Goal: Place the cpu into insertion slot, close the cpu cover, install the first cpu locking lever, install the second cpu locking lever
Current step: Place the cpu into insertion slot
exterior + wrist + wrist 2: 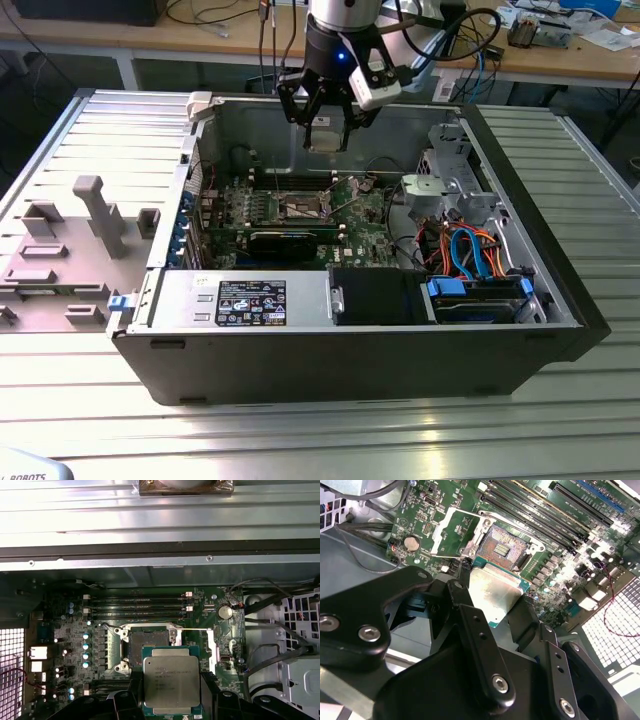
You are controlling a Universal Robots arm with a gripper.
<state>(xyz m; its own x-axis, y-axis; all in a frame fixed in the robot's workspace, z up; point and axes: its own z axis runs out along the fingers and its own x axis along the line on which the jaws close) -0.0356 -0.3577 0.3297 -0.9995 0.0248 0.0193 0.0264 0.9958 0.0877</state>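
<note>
My gripper (325,128) hangs over the open computer case, shut on the cpu (325,138). In both wrist views the cpu (171,680) (492,592) is a silver-topped square chip on a green carrier edge. It is held flat between two black fingers (131,692) (462,602). Below it the insertion slot (148,644) (507,547) lies bare with its brownish contact field showing. The cpu sits above and slightly off to one side of the slot, apart from it. The cpu cover (212,650) (447,530) is swung open beside the slot. A thin wire lever (192,629) is raised.
The green motherboard (360,215) lies on the case floor with long black memory slots (135,607) beside the socket. A drive cage and orange and blue cables (475,250) fill the exterior view's right of the case. A grey fixture block (95,215) stands outside at the exterior view's left.
</note>
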